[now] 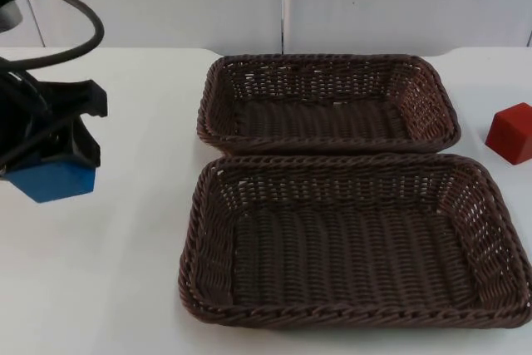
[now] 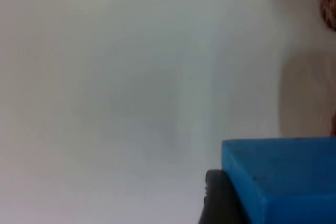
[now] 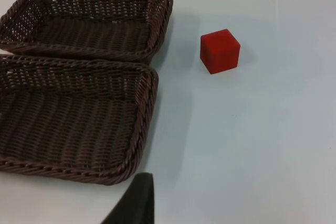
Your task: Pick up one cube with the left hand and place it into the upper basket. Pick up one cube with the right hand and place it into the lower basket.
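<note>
Both baskets, the upper basket [image 1: 328, 101] and lower basket [image 1: 353, 239], are showing coarse, dark brown woven wicker. The blue cube [image 1: 56, 180] and red cube [image 1: 510, 132] are looking smooth and matt, the white table [image 1: 108, 272] smooth.

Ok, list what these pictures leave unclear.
- Left gripper: top view, the picture's edge cuts it off.
- Right gripper: right wrist view, only one fingertip; open or shut unknowable.
- Red cube: top view, partly cut off.
</note>
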Tool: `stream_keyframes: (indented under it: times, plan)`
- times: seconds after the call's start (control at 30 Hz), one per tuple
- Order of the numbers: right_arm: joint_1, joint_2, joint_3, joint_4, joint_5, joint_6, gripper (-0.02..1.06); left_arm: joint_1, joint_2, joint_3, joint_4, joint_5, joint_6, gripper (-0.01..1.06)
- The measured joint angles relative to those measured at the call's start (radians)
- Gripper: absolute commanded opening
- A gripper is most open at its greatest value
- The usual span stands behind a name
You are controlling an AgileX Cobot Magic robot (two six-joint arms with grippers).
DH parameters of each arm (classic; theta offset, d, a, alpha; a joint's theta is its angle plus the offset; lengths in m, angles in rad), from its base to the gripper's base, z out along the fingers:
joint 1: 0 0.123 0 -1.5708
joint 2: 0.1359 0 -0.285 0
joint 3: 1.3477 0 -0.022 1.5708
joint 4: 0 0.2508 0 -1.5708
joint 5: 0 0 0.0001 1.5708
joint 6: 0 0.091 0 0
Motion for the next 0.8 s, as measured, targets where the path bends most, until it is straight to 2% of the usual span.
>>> stream_keyframes:
  times: [0.27,0.8]
  plan:
    - [0.0,0.0,0.0,0.0,0.0,0.0,1.05,0.0,0.0,-0.025,-0.049,0.048,0.087,0.0]
    - [0.0,0.0,0.0,0.0,0.0,0.0,1.05,0.0,0.033,-0.282,-0.067,0.201,0.125,0.0]
